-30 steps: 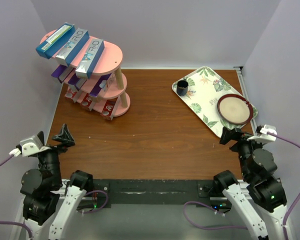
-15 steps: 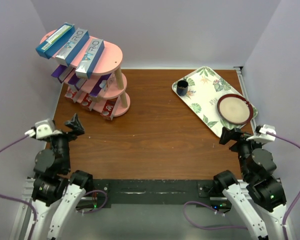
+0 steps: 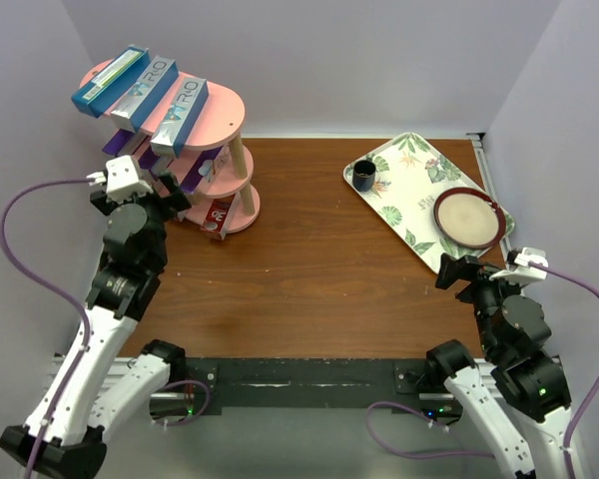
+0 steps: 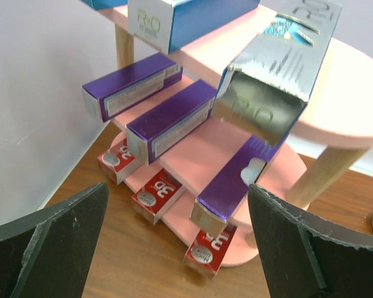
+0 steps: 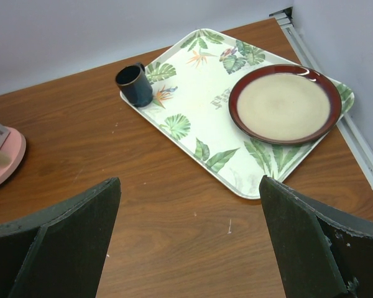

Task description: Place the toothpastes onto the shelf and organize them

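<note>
The pink three-tier shelf (image 3: 220, 110) stands at the far left. Its top board holds a blue carton (image 3: 110, 80) and two silver ones (image 3: 180, 115). Purple cartons (image 3: 195, 170) lie on the middle board and red ones (image 3: 215, 215) on the bottom board. My left gripper (image 3: 170, 190) is open and empty, just in front of the shelf's left side. In the left wrist view (image 4: 180, 248) I see three purple cartons (image 4: 168, 121), three red cartons (image 4: 158, 195) and a silver carton (image 4: 273, 74) with its end closed. My right gripper (image 3: 457, 269) is open and empty, well above the table at the near right.
A leaf-patterned tray (image 3: 404, 190) at the far right holds a dark cup (image 3: 364, 177) and a red-rimmed plate (image 3: 469, 218); both show in the right wrist view, the cup (image 5: 135, 84) and the plate (image 5: 285, 104). Walls close in on the left, back and right.
My left arm has swung from the near left edge forward to the shelf front. The right arm has not moved. No carton has moved.
</note>
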Robot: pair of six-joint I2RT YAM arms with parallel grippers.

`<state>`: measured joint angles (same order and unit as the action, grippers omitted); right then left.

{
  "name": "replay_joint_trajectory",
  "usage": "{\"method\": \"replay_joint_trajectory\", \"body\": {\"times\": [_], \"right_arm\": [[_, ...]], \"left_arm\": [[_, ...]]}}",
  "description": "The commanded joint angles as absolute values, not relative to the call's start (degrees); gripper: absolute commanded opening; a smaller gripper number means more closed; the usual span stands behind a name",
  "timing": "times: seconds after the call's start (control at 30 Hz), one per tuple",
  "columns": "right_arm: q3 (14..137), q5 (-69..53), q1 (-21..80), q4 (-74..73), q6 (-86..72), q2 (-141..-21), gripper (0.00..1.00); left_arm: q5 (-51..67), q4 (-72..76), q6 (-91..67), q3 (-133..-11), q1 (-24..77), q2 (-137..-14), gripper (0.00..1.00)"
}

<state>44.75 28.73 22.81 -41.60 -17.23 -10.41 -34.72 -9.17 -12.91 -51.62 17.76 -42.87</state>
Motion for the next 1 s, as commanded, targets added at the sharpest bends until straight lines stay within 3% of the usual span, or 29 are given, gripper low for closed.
{"method": "replay_joint_trajectory", "body": {"times": [0.0,0.2,0.97], "right_arm": [[44.6,27.7,22.6,-39.6,-16.1,-10.1,0.98],[44.5,27.2,22.6,-39.5,-15.9,-10.2,0.99],[44.4,26.4,22.6,-39.7,-15.6,-10.3,0.99]], "left_arm": [[-38.3,-4.1,-12.7,-56.1,16.5,-45.3,1.0],[-33.9,-5.3,-12.9,-59.1,9.7,-49.1,1.0],[-32.1,-0.9,-12.7,-63.4,6.9,-55.6,1.0]]}}
